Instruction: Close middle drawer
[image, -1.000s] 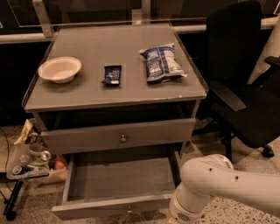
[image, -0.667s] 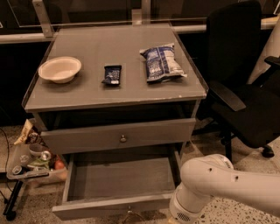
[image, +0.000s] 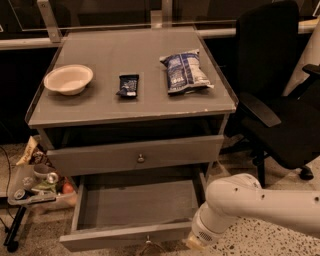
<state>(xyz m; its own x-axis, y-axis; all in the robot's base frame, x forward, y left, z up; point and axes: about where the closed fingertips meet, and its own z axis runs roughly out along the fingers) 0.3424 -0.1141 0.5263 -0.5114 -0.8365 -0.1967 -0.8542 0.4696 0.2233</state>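
Observation:
The grey cabinet (image: 130, 112) has two drawer fronts showing. The upper front (image: 100, 159) with a small metal knob (image: 141, 158) stands slightly out. Below it the middle drawer (image: 135, 205) is pulled far out and looks empty inside; its grey front (image: 110, 239) with a small knob (image: 148, 239) is at the frame's bottom edge. My white arm (image: 250, 205) reaches in from the lower right, its end (image: 200, 235) close to the drawer's right front corner. The gripper itself shows near the bottom frame edge.
On the cabinet top lie a white bowl (image: 68, 78), a dark snack bar (image: 128, 85) and a blue chip bag (image: 185, 71). A black office chair (image: 280, 100) stands right of the cabinet. A tray of clutter (image: 35, 187) stands at the lower left.

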